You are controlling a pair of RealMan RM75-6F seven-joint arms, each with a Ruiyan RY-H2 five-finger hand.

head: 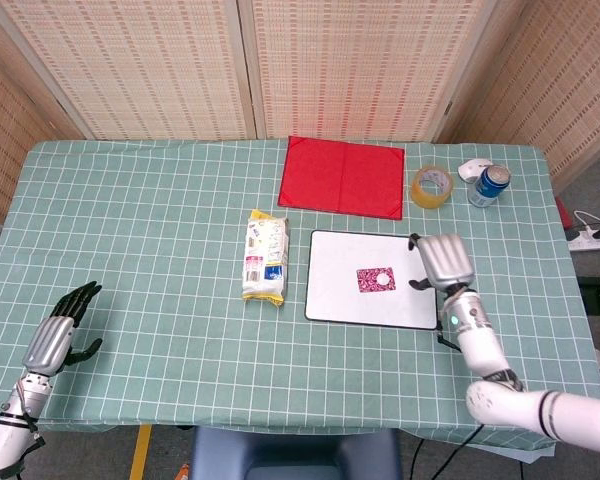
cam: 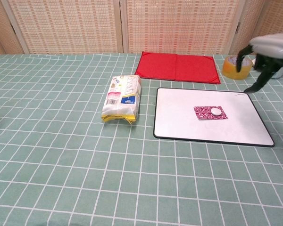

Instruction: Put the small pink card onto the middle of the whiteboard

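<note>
One pink card (head: pixel 375 279) lies flat near the middle of the whiteboard (head: pixel 330 292), a round white disc on top of it. The right robot hand (head: pixel 443 262) hangs empty over the board's right edge, fingers loosely spread. The left robot hand (head: pixel 60 332) hovers spread near the tabletop's front left corner. Judged placed; retreat should go upward and away, clear of the card.

Both arms are white with black joint bands. The right hand (head: pixel 443 262) has a silver-grey back and black fingers (cam: pixel 253 86), a green light at its wrist; the left hand (head: pixel 58 335) looks alike.
</note>
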